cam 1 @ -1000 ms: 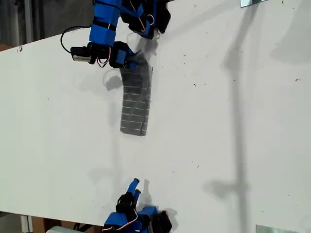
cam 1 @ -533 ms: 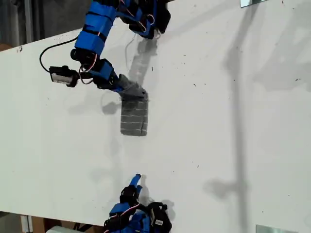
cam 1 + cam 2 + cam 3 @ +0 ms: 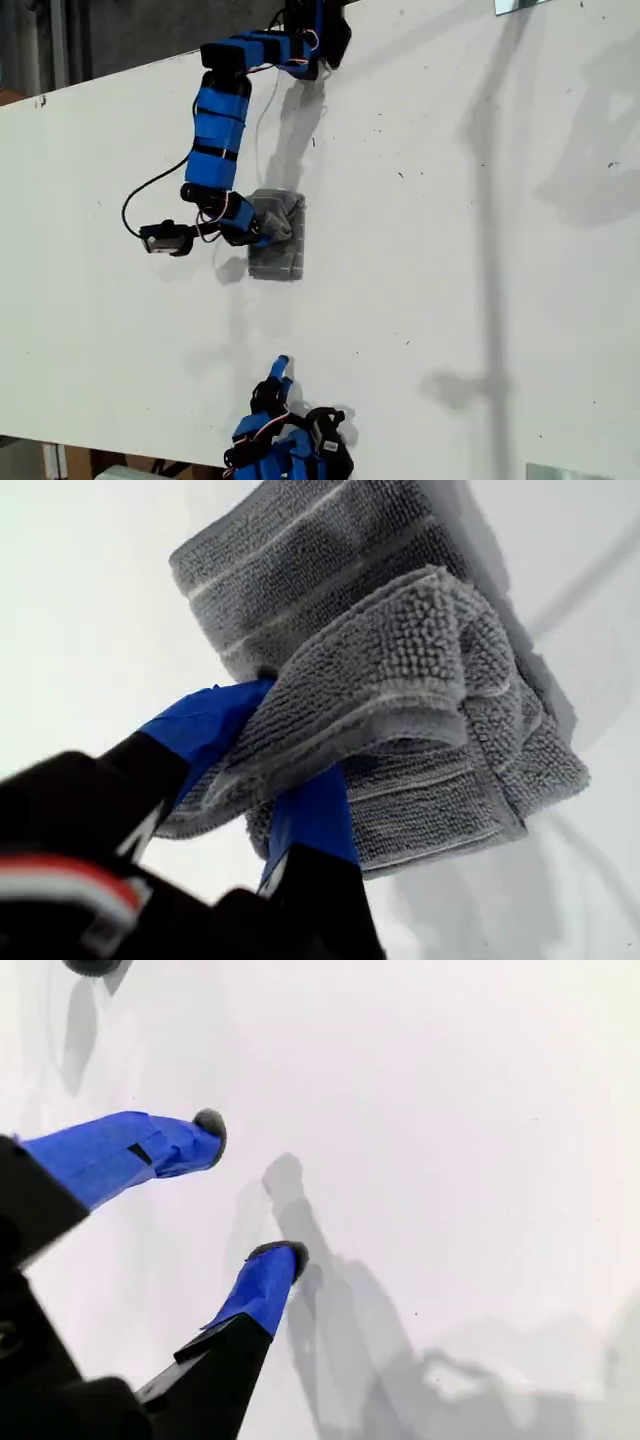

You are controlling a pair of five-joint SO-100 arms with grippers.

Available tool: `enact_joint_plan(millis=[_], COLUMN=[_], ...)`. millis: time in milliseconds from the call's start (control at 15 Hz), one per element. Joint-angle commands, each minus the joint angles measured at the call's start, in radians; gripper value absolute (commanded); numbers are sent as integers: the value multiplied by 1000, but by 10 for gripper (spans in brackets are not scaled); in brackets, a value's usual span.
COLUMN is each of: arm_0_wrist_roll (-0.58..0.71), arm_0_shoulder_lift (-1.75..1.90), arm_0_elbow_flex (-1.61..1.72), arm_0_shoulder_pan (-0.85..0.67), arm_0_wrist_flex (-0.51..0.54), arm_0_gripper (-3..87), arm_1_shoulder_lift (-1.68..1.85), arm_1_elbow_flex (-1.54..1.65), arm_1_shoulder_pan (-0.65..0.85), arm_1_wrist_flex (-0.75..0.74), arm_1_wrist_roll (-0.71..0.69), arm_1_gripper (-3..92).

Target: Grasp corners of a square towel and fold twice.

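Gray towel [image 3: 278, 240] on white table [image 3: 480, 250]

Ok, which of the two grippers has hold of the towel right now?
My first gripper, on the arm reaching in from the exterior view's top, is shut on a folded edge of the towel. My second gripper is open over bare table.

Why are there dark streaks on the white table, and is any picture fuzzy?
In the exterior view, long soft shadows cross the table. In the first wrist view, the towel is sharp, while my first gripper close to the lens is blurred. In the second wrist view, my second gripper casts a gray shadow on bright white.
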Motion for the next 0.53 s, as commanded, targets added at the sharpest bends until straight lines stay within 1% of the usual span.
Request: enact_joint_plan(millis=[0,67,133,333,467], arm_0_wrist_roll=[11,14,15,18,18], arm_0_shoulder_lift=[-23,-49,-86,-176,-184], arm_0_elbow_flex=[-11,-18,-29,-63,-66], arm_0_shoulder_pan=[-28,-29,-29,-29,-29], arm_0_wrist_flex=[-29,-40,-51,-75,-77], arm_0_gripper=[208,207,207,206,206], arm_1_shoulder_lift=[34,49,80,229,376], arm_1_elbow_flex=[-78,-84,-89,-41,107], arm_1_shoulder_pan=[-17,-20,-21,-17,-5], arm_1_wrist_flex=[-25,-31,-31,-26,-28], arm_1_wrist_roll=[-23,-38,-54,-83,-77], arm_1_gripper=[180,289,336,353,350])
